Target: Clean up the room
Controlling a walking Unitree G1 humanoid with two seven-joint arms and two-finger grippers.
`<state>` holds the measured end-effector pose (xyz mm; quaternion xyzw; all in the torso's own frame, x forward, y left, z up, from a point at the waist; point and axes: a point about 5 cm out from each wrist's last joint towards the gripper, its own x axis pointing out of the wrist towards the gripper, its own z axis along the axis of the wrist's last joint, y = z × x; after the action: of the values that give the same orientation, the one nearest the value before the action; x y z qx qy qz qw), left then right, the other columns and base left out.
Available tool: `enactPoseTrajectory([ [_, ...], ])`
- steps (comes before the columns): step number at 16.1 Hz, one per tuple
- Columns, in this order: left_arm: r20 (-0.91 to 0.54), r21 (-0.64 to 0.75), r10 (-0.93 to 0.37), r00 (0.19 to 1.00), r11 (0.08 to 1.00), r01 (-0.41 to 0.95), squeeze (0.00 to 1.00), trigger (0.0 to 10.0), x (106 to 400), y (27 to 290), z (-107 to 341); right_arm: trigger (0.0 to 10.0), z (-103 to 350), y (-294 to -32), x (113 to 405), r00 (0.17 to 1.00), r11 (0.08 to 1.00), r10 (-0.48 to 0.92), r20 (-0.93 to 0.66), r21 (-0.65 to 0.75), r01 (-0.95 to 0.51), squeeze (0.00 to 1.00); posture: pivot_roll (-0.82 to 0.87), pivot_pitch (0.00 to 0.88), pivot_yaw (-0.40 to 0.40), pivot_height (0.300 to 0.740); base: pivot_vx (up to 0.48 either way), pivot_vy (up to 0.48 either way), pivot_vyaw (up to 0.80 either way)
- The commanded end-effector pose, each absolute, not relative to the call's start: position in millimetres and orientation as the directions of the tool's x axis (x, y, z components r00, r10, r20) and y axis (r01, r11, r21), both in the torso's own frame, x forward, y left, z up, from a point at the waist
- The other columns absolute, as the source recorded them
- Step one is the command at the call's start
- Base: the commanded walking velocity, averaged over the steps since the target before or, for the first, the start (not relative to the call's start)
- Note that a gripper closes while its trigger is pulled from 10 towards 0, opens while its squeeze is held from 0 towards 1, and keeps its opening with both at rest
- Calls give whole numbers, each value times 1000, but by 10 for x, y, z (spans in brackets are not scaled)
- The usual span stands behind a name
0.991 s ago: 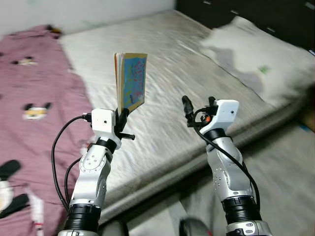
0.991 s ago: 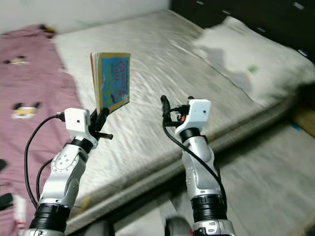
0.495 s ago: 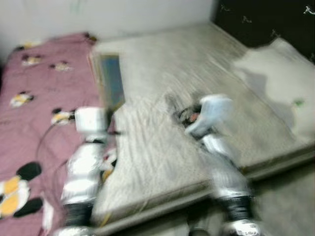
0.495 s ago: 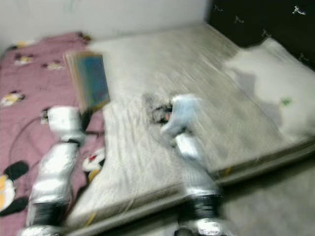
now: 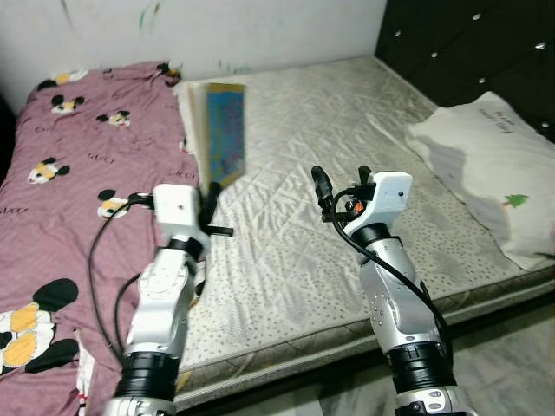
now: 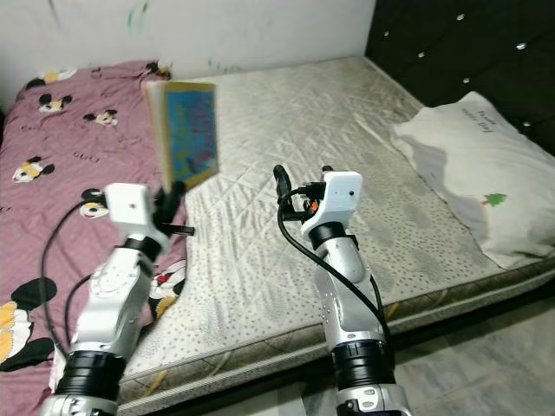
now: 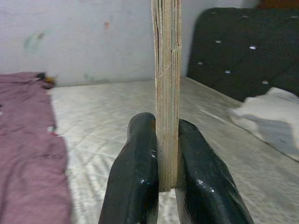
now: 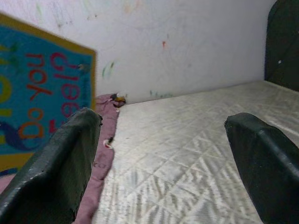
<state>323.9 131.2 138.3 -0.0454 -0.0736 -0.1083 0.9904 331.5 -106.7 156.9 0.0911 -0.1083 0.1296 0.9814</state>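
A thin children's book (image 5: 223,132) with a blue, colourful cover stands upright above the bed, held by its lower edge. My left gripper (image 5: 208,192) is shut on the book (image 7: 167,93), one black finger (image 7: 135,177) on each side of its pages. My right gripper (image 5: 340,176) is raised beside it over the mattress, its fingers (image 8: 65,158) wide apart with nothing between them. The book's blue cover (image 8: 42,93) with red letters shows in the right wrist view.
A bare grey quilted mattress (image 5: 347,139) lies ahead. A pink cartoon-mouse blanket (image 5: 78,156) covers its left part. A white pillow (image 5: 490,165) rests at the right by the dark tufted headboard (image 5: 468,43). Grey floor (image 6: 486,347) lies at the lower right.
The camera has swung and the whole scene has shifted, showing more wall and blanket. Both arms have risen a little, the left still holding the book.
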Motion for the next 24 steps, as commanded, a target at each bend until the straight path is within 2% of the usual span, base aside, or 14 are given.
enactPoseTrajectory([
  [1,214,-43,-212,954,973,226,0,10000,3271,1305,1514,10000,1577,-1042,3316,937,952,248,245,119,-283,0,-81,45,18,740,0,0,788],
  [7,216,-32,-220,951,972,233,0,10000,3246,1246,1496,10000,1612,-929,3326,928,946,266,260,113,-303,0,-82,45,15,740,0,0,778],
  [10,209,-96,-191,959,972,214,0,10000,3287,1277,1508,10000,1583,-966,3336,937,950,245,250,129,-283,0,-84,45,17,740,0,-174,0],
  [24,215,-106,-181,960,972,207,0,10000,3316,1290,1525,10000,1550,-961,3347,939,956,245,242,101,-275,0,-87,39,16,740,0,-322,0],
])
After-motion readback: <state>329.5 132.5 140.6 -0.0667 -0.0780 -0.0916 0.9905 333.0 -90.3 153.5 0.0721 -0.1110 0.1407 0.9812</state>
